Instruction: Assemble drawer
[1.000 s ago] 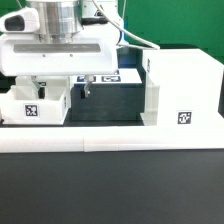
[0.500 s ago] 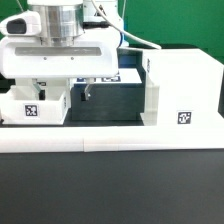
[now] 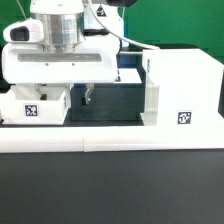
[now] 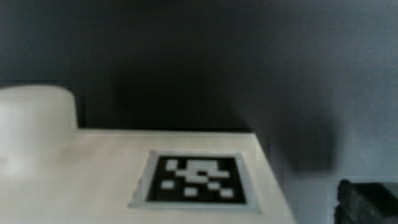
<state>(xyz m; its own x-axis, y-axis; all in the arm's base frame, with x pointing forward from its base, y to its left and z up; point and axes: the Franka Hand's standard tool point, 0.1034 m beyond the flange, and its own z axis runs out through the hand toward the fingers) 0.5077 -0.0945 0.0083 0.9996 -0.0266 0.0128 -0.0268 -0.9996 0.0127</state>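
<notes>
A small white drawer part [image 3: 35, 106] with a black marker tag stands at the exterior view's left. A larger white box-shaped part [image 3: 180, 90] with a tag stands at the right. My gripper [image 3: 57, 93] hangs from the wide white hand just above the small part and is open. One dark finger [image 3: 85, 95] shows beside that part's right edge; the other finger is partly visible inside the part's open top. In the wrist view the small part's tagged face [image 4: 192, 178] fills the lower half, with one dark fingertip [image 4: 368, 204] at the corner.
The marker board [image 3: 126, 76] lies behind the hand on the black table. A long white strip [image 3: 110, 140] runs across the front of the work area. Dark open floor [image 3: 115, 105] lies between the two white parts.
The hand has come down a little over the small white part; the fingers sit slightly lower. The parts have not moved.
</notes>
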